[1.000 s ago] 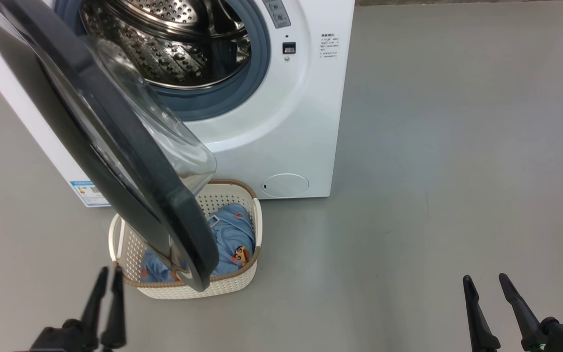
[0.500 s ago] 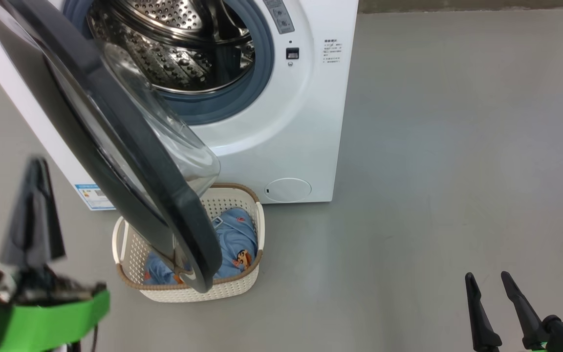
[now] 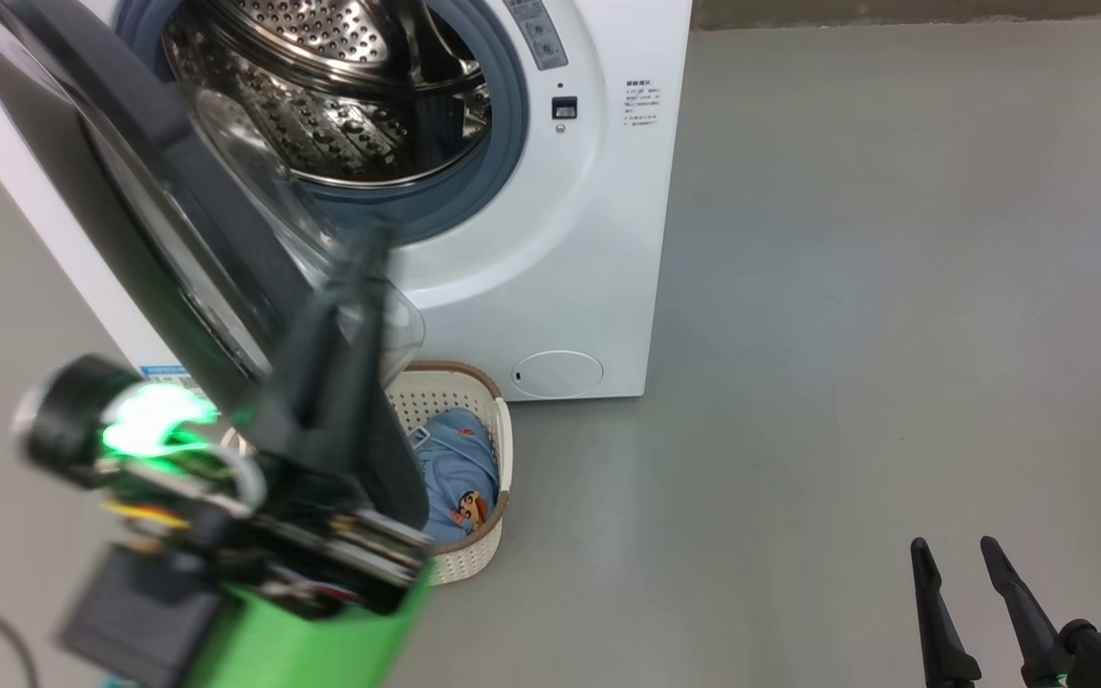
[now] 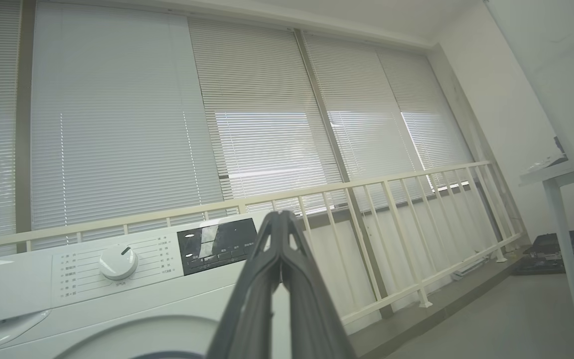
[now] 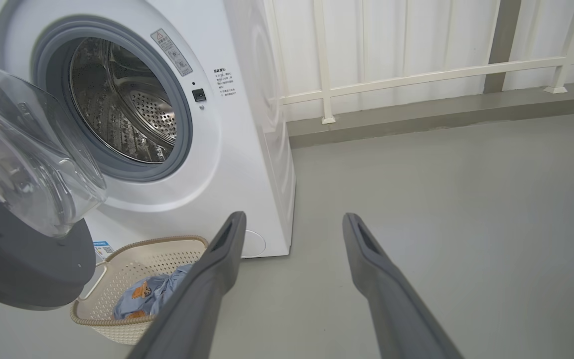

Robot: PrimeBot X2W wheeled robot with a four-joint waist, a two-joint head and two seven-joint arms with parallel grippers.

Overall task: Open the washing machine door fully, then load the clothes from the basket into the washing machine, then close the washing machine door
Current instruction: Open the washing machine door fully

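Note:
The white washing machine (image 3: pixel 598 239) stands at the upper left with its steel drum (image 3: pixel 340 105) exposed. The washing machine door (image 3: pixel 159 143) hangs part open, its black rim and glass bowl swung out over the basket (image 3: pixel 479 559). Light blue clothes (image 3: pixel 455 468) lie in the basket. My left gripper (image 3: pixel 364 272) is raised and blurred in front of the door's edge, shut and holding nothing; its fingers (image 4: pixel 279 234) point over the machine's control panel (image 4: pixel 117 264). My right gripper (image 3: pixel 957 564) rests low at the right, open and empty. In the right wrist view, the right gripper (image 5: pixel 292 219) faces the bare floor beside the machine.
A small round white flap (image 3: pixel 557 374) sits low on the machine's front. Bare grey floor (image 3: pixel 895 334) stretches to the right. Behind the machine run a cream railing (image 4: pixel 391 189) and window blinds. A white table leg (image 4: pixel 561 239) stands at the far right.
My left gripper closed, then rose from the lower left and swung right, up in front of the door's edge. The right gripper has stayed put. The camera shifted slightly.

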